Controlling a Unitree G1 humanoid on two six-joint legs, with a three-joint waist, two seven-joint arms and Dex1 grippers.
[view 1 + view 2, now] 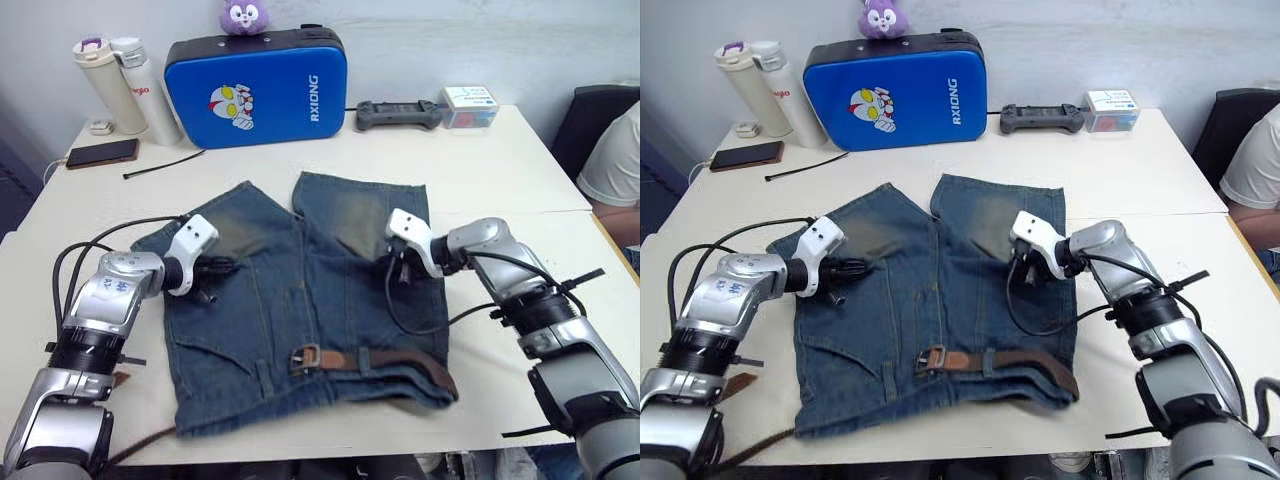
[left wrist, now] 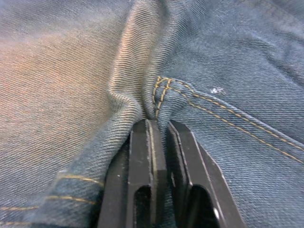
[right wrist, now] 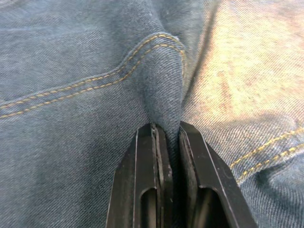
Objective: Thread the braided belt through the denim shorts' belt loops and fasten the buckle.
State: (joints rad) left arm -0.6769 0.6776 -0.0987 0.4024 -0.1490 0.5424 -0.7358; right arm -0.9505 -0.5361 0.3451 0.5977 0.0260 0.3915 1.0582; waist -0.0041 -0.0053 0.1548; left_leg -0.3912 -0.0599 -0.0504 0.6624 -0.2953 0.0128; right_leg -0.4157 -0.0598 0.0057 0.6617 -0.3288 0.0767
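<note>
While each gripper pinches a fold of denim, the main risk is to the belt (image 1: 385, 360), which lies along the waistband at the near edge of the shorts (image 1: 300, 290) with its buckle (image 1: 305, 357) near the middle: a pull on the cloth could drag the strap back out of the loops, or bunch the waistband so the loops hide. The left gripper (image 1: 212, 268) is closed on a ridge of fabric at a stitched seam on the left leg; the right gripper (image 1: 402, 262) is closed on a similar ridge on the right leg, so a hard tug may also slide the shorts across the table (image 1: 480, 160). How many loops the belt passes I cannot tell; a brown end trails off the near left edge (image 1: 140, 440). Counted: one pair of shorts, one belt, one buckle, two grippers, two bottles (image 1: 125, 85), one blue case (image 1: 258, 88), one phone (image 1: 102, 153), one controller (image 1: 398, 114), one small box (image 1: 470, 105), one plush toy (image 1: 243, 15), one cable tie (image 1: 162, 165).
</note>
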